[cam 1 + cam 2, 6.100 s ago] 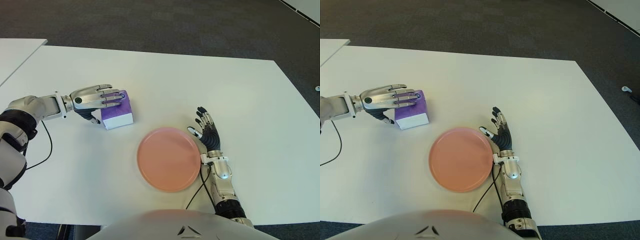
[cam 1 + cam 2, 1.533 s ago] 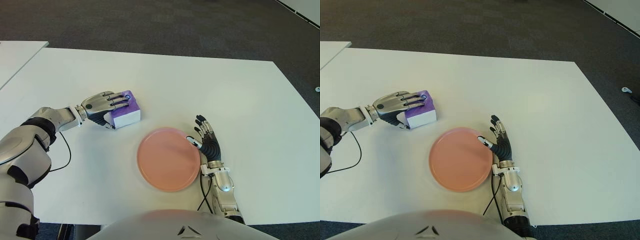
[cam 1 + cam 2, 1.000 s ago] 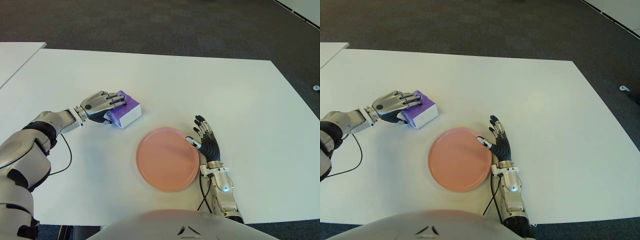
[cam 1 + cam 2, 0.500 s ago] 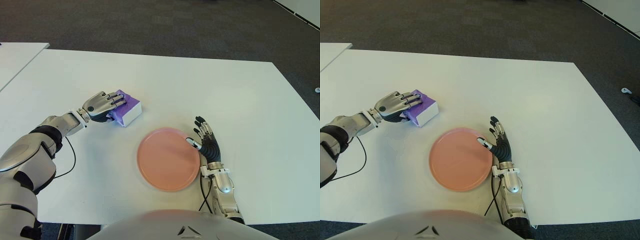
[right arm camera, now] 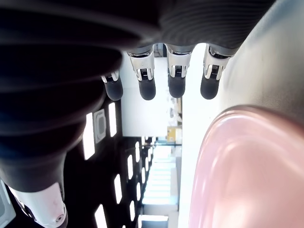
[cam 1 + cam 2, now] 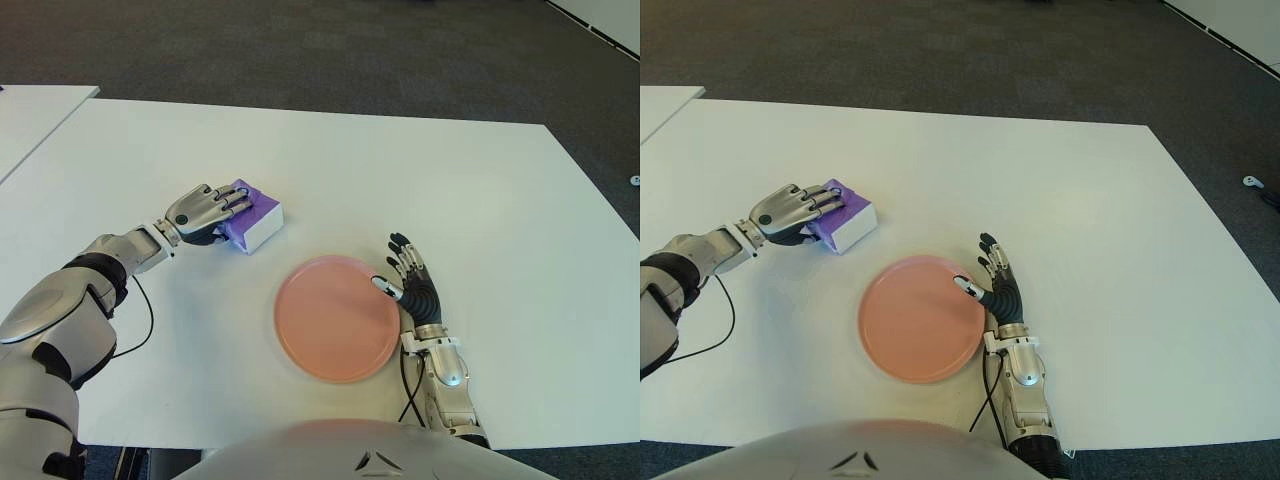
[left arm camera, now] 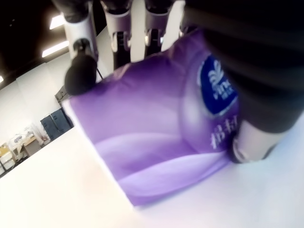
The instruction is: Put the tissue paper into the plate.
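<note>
A purple tissue pack point(image 6: 261, 212) with a white side lies on the white table point(image 6: 450, 170), up and to the left of the pink plate point(image 6: 337, 317). My left hand point(image 6: 214, 208) is shut on the pack. Its fingers point(image 7: 118, 28) lie over the purple top and the thumb point(image 7: 259, 118) presses the near side, as the left wrist view shows with the pack point(image 7: 156, 128) close up. The pack sits turned at an angle, a hand's width from the plate's rim. My right hand point(image 6: 411, 284) shows open beside the plate's right rim point(image 5: 247, 156), fingers spread, holding nothing.
A second white table point(image 6: 40, 105) stands at the far left, with only a thin seam between. A black cable point(image 6: 146, 310) trails from my left forearm over the tabletop. Dark carpet lies beyond the far edge and to the right.
Over six seconds my left hand closed on the pack, turned it and shifted it slightly right. In the last half second nothing has visibly moved.
</note>
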Tool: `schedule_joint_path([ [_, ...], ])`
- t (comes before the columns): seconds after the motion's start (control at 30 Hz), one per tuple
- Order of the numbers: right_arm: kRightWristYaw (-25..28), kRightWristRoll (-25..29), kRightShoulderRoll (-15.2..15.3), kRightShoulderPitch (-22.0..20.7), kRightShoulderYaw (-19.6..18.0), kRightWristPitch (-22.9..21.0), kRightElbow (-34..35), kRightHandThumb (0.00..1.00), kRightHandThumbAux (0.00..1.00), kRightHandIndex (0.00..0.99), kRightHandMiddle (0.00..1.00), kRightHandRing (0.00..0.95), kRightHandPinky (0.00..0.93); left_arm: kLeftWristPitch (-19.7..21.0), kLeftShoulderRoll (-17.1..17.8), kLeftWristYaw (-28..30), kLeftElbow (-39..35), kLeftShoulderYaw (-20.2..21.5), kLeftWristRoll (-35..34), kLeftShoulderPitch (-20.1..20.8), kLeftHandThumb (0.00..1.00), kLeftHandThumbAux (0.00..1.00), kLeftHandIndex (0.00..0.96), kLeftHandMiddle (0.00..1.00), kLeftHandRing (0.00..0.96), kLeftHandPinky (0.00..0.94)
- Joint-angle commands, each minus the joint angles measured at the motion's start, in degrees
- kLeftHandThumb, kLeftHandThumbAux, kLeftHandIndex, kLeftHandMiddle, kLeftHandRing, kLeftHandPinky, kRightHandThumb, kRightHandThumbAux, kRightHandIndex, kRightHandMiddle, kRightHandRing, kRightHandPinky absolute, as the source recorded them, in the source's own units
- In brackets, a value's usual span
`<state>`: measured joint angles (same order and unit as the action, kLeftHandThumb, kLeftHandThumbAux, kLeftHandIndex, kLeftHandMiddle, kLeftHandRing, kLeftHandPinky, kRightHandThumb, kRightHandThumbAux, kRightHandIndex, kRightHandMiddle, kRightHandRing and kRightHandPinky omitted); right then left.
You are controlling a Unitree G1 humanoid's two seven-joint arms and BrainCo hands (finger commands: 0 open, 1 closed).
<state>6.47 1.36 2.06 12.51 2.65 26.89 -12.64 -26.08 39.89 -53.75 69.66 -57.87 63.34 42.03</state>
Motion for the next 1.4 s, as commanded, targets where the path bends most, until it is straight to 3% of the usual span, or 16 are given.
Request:
schedule_joint_path([
  [0.03, 0.2, 0.2, 0.4, 5.0, -0.4, -5.4, -4.2, 0.074, 0.696, 0.0, 0.0, 0.0, 0.0, -0.8, -2.0, 4.1, 2.5, -3.3, 3.4, -6.2, 0.85, 0.665, 0.407, 0.548, 0.766, 0.773],
  [0.6, 0.7, 0.5, 0.6, 5.5, -0.7, -5.6, -3.5, 0.074, 0.696, 0.0, 0.0, 0.0, 0.0, -1.5, -3.1, 0.4, 2.9, -3.1, 2.9, -6.8, 0.849, 0.668, 0.4, 0.549, 0.806, 0.806],
  [0.8, 0.8, 0.5, 0.6, 5.8, -0.7, -5.6, -3.2, 0.074, 0.696, 0.0, 0.0, 0.0, 0.0, -1.9, -4.1, 4.4, 3.1, 0.9, -2.4, -8.5, 0.849, 0.669, 0.398, 0.545, 0.809, 0.806],
  [0.93, 0.9, 0.7, 0.7, 5.9, -0.8, -5.7, -3.1, 0.074, 0.696, 0.0, 0.0, 0.0, 0.0, -4.2, -6.4, 4.8, 3.3, 9.1, -12.0, -11.5, 0.848, 0.67, 0.396, 0.542, 0.812, 0.802],
  [1.07, 1.1, 0.8, 0.9, 5.8, -0.9, -5.8, -3.1, 0.074, 0.696, 0.0, 0.0, 0.0, 0.0, -9.9, -10.3, 0.9, 3.4, 17.3, -20.8, -13.9, 0.848, 0.67, 0.398, 0.542, 0.815, 0.803],
  [1.23, 1.2, 1.0, 1.0, 5.7, -1.0, -5.9, -3.1, 0.074, 0.696, 0.0, 0.0, 0.0, 0.0, -13.1, -14.0, -0.9, 1.4, 21.2, -24.1, -14.4, 0.85, 0.668, 0.404, 0.546, 0.818, 0.796],
  [1.4, 1.3, 1.0, 1.0, 5.7, -1.1, -5.8, -3.2, 0.074, 0.696, 0.0, 0.0, 0.0, 0.0, -14.6, -15.4, -1.6, 0.9, 23.3, -24.8, -15.5, 0.852, 0.666, 0.408, 0.549, 0.822, 0.797],
])
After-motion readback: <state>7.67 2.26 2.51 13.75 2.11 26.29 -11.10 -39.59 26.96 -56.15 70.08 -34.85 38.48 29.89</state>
